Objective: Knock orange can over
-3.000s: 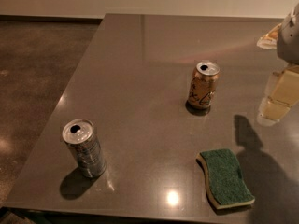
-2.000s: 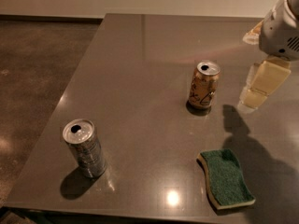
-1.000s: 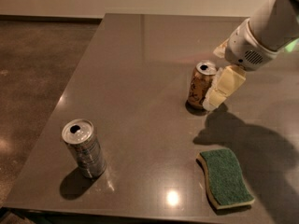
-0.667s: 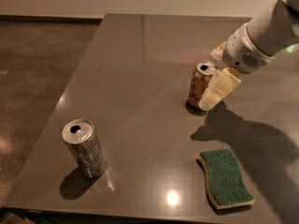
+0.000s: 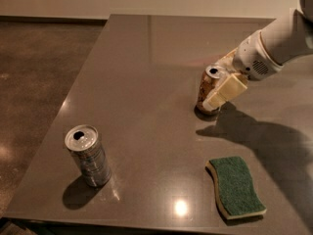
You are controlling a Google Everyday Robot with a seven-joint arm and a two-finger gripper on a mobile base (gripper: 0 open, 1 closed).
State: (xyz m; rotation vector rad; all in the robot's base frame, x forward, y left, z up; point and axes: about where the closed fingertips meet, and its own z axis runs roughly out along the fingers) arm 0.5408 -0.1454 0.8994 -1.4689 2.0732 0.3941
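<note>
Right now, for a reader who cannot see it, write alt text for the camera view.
The robot's cream hand reaches in from the right to the slim orange-tan aluminium drink can, standing on a grey table. A silver-grey can stands front left; a green sponge lies front right.

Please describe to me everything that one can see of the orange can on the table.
The orange can is a slim metal drink can with an orange-tan body, dark markings and a silver top with a dark opening. It stands on its base, about upright, on the grey table, right of the middle, with a shadow at its foot. The gripper reaches in from the right, lies across the can's right side and hides part of it. It appears to touch the can.
</note>
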